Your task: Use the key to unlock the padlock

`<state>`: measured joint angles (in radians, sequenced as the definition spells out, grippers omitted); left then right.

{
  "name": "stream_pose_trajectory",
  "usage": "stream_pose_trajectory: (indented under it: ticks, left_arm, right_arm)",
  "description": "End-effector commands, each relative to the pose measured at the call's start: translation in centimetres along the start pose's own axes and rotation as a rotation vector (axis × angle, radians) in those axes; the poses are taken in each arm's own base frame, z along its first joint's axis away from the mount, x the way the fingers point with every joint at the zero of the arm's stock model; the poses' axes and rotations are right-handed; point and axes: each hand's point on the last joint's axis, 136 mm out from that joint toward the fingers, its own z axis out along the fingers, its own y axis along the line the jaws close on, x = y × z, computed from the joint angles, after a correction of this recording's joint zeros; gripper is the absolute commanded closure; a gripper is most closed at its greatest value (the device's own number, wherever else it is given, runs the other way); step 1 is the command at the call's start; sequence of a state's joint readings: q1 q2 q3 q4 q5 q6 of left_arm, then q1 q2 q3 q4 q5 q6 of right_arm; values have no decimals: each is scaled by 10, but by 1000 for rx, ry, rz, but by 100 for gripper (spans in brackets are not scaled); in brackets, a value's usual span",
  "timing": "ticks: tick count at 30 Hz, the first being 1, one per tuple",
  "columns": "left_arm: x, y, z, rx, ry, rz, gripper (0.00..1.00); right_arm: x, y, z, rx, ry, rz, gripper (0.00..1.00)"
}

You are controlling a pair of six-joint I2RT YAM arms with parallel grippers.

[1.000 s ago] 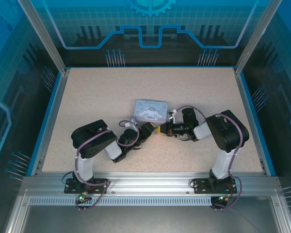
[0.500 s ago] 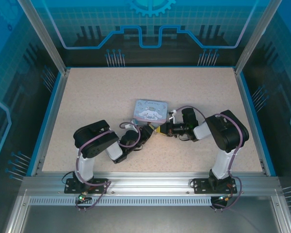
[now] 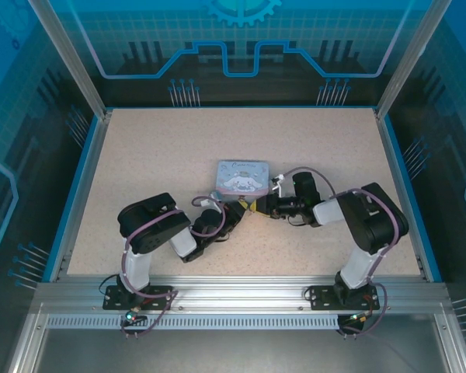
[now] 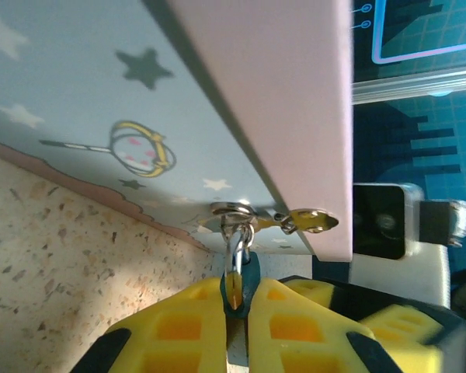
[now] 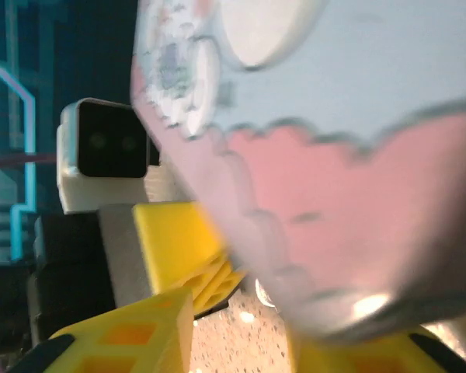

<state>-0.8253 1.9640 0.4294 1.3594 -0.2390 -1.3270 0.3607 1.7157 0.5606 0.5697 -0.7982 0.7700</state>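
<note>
While left fingers point(image 4: 194, 322) pinch the padlock point(image 4: 251, 280) and right fingers point(image 5: 132, 334) stand apart, seemingly empty — any tug could tip the tin point(image 4: 101, 93)

Light-blue cartoon tin point(image 3: 243, 176) mid-table, speckled beige tabletop point(image 3: 155, 155), blue-patterned enclosure walls point(image 3: 140, 39)

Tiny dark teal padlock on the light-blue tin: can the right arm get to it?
Probably only barely: the left gripper is shut on the padlock, covering its body, and the tin crowds the right gripper.
</note>
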Motion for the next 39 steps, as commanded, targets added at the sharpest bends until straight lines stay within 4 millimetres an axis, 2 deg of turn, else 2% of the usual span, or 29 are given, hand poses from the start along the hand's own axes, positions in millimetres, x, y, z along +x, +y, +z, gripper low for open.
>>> stream_pose_trajectory:
  ticks: [1,5,13,17,20,28,39]
  left_arm:
    - [-3,-14,-3,46,-19,-39,100]
    - [-7,-12,-7,10,-28,-42,100]
    - [-11,-10,-11,-60,-13,-136,100]
    - [-13,-4,-14,-104,-16,-166,100]
    - [-15,-6,-16,-116,-21,-172,100]
    - [-16,-10,-14,-111,-9,-205,100]
    - [-14,-13,-10,-103,6,-218,100]
  right_arm:
    - [6,1,-14,82,1,-136,55]
    - [5,8,-30,187,-13,-296,47]
    - [3,26,-46,476,-171,-861,49]
    - [1,27,-53,601,-260,-1024,50]
    - [7,31,-45,631,-257,-1109,52]
    - [18,21,-13,700,-173,-1224,54]
    - [9,23,19,708,-139,-1347,58]
